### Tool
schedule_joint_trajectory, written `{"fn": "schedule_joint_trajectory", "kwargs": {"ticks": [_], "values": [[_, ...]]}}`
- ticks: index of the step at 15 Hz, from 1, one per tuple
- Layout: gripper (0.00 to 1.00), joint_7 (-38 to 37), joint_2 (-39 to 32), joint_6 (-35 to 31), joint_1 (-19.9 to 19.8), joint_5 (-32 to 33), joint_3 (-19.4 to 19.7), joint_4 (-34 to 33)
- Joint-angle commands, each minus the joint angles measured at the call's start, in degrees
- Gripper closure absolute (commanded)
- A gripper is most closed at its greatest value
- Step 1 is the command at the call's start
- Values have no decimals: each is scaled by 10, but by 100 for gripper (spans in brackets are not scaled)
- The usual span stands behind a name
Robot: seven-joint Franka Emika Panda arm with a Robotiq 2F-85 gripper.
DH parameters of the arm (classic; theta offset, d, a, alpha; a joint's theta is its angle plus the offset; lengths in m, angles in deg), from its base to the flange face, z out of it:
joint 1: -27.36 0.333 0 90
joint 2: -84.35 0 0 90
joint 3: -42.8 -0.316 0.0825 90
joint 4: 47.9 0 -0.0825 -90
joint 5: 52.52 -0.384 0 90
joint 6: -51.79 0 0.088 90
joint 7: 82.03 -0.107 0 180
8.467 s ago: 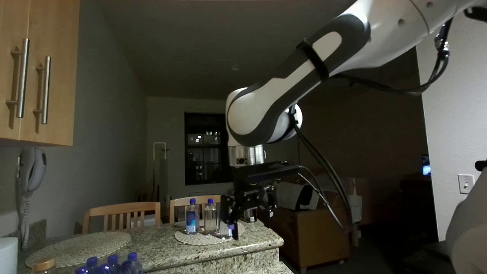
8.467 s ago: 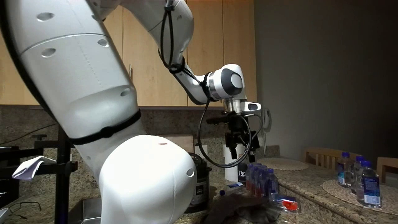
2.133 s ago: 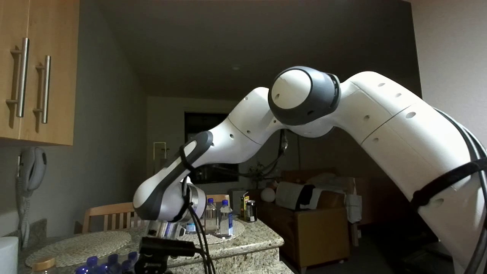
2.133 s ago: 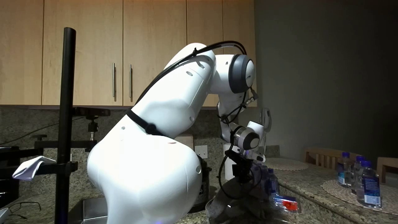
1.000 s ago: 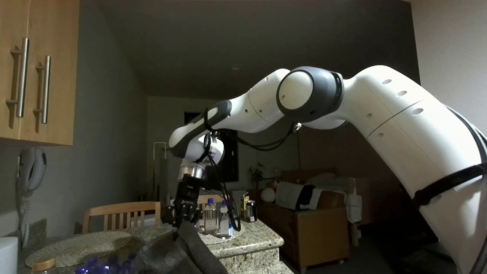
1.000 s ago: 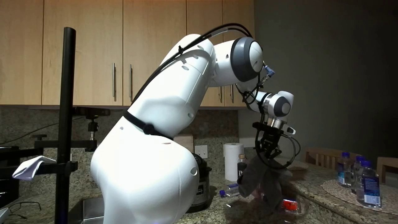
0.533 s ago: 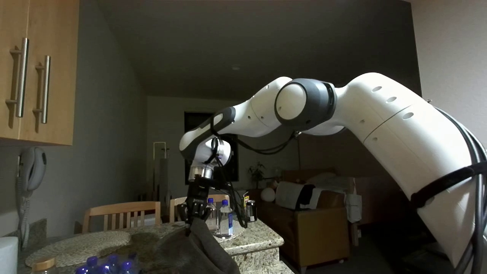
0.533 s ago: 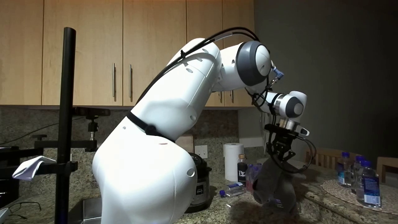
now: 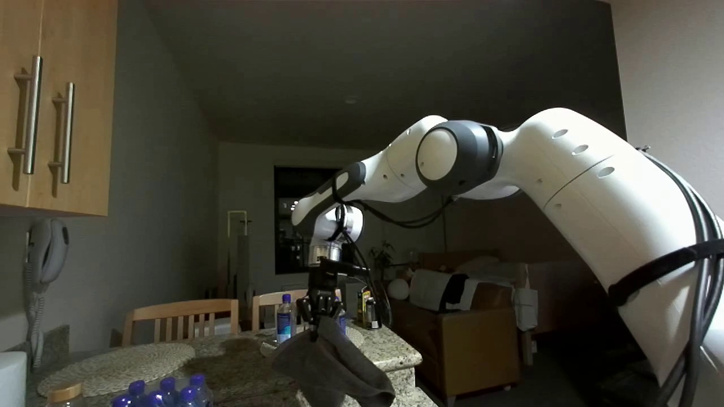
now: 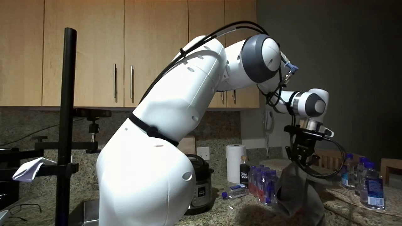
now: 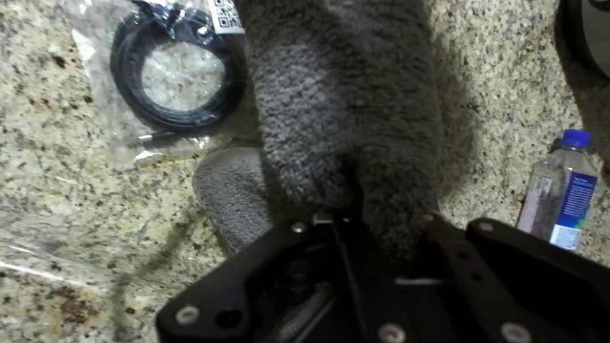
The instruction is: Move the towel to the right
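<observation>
Your gripper (image 11: 381, 233) points down and pinches a fold of the gray towel (image 9: 334, 364), which hangs bunched below it; your wrist view shows the plush running out from the grip. Take the cluster (image 10: 262, 183) of blue-capped bottles as your mark: in both exterior views you have the towel to the right of the cluster, near but apart from it. You cannot tell whether the towel's low end touches the counter (image 10: 220, 215). In an exterior view your arm (image 10: 191, 88) rises to the left of the cluster and bends across above it. Just behind the cluster and to its left, you see the dark bottle (image 10: 244, 172) upright, with the roll (image 10: 235, 166) standing a little farther left. The loose bottle (image 10: 236, 192) lies on its side near the cluster, to its left, and the pot (image 10: 203, 193) stands farther left. Well to the right of the cluster, 3 bottles (image 10: 372, 188) stand upright on a mat (image 10: 333, 191). The can (image 9: 372, 314) also stands well to the right, behind the cluster. You have the phone (image 10: 268, 121) above and behind the cluster.
</observation>
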Motion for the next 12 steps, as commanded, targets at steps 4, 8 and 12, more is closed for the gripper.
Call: {"fn": "schedule_joint_trajectory", "kwargs": {"ticks": [4,8,12], "values": [[90,68,31,-23,-18,85,21,89],[90,102,26,-87,-26,114,23,137],[90,152,34,-121,-37,123,17,179]]}}
